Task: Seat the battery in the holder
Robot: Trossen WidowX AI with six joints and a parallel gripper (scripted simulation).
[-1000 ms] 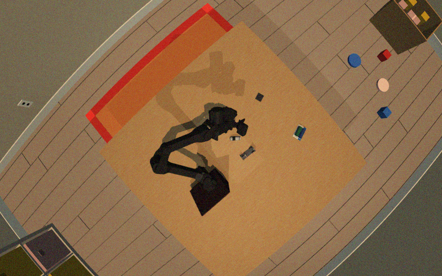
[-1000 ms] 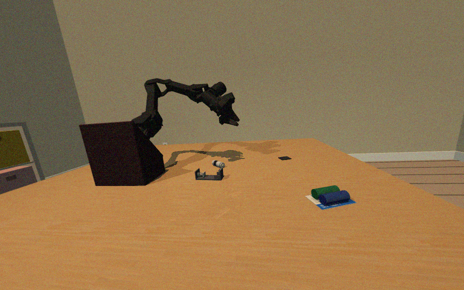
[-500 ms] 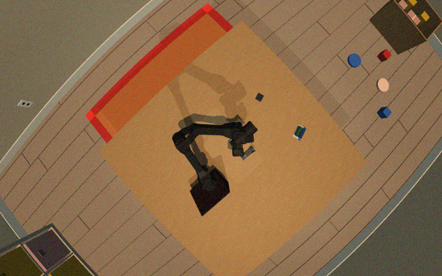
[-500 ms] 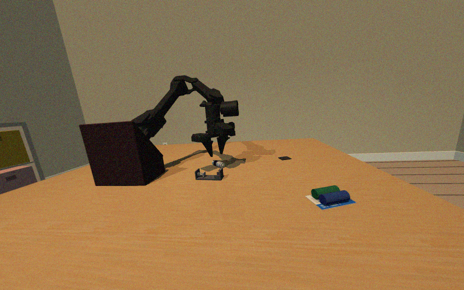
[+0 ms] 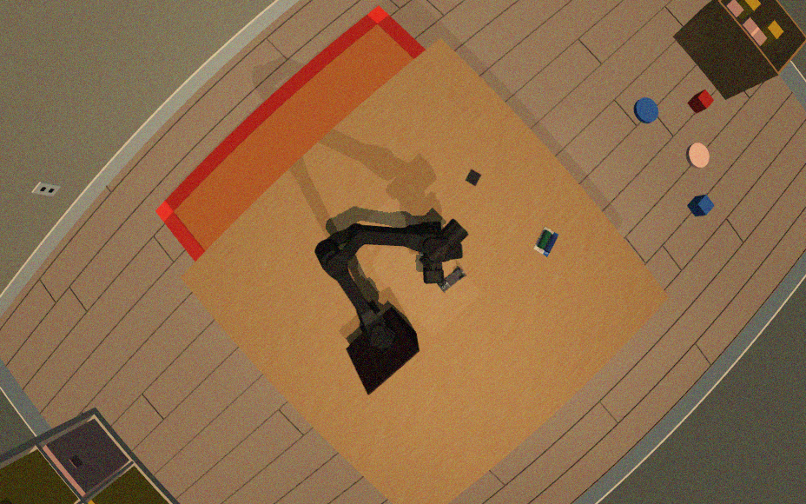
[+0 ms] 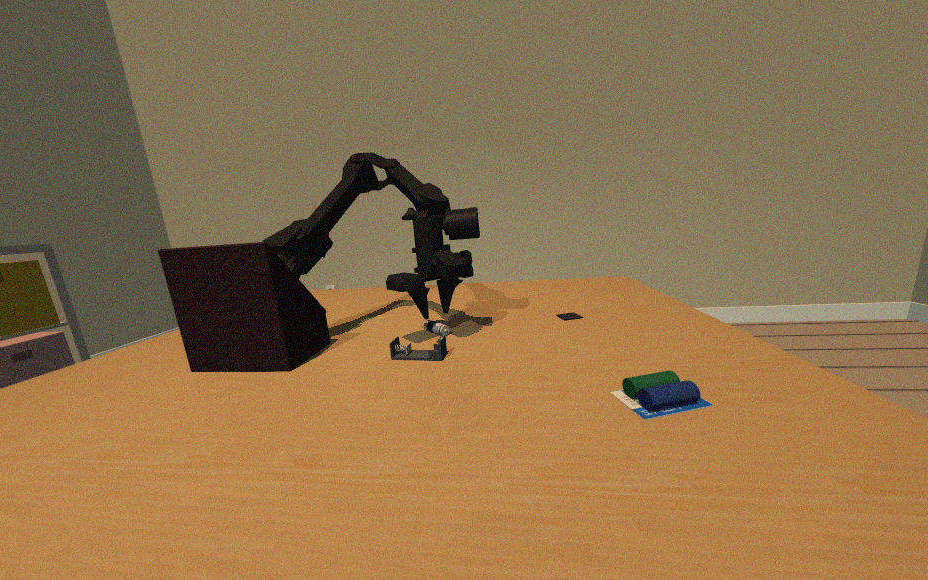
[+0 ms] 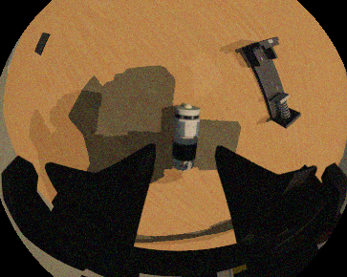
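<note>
A white and dark-banded battery [image 6: 439, 328] [image 7: 185, 131] lies on its side on the table; in the wrist view its terminal end points up the picture. The dark holder [image 5: 454, 278] [image 6: 418, 354] [image 7: 271, 78] lies apart from it, empty, with its spring at the near end and its lip at the far end in the wrist view. My gripper [image 6: 436, 315] [image 7: 185, 150] is partly open and empty, pointing down just above the battery, with the fingertips toward either side of it. In the top view the arm hides the battery.
Green and blue cylinders [image 5: 544, 238] [image 6: 669, 395] lie on a small card. A small dark square [image 5: 473, 176] [image 6: 569, 316] [image 7: 42, 43] lies flat on the table. A red-edged orange strip [image 5: 306, 134] runs along one table side.
</note>
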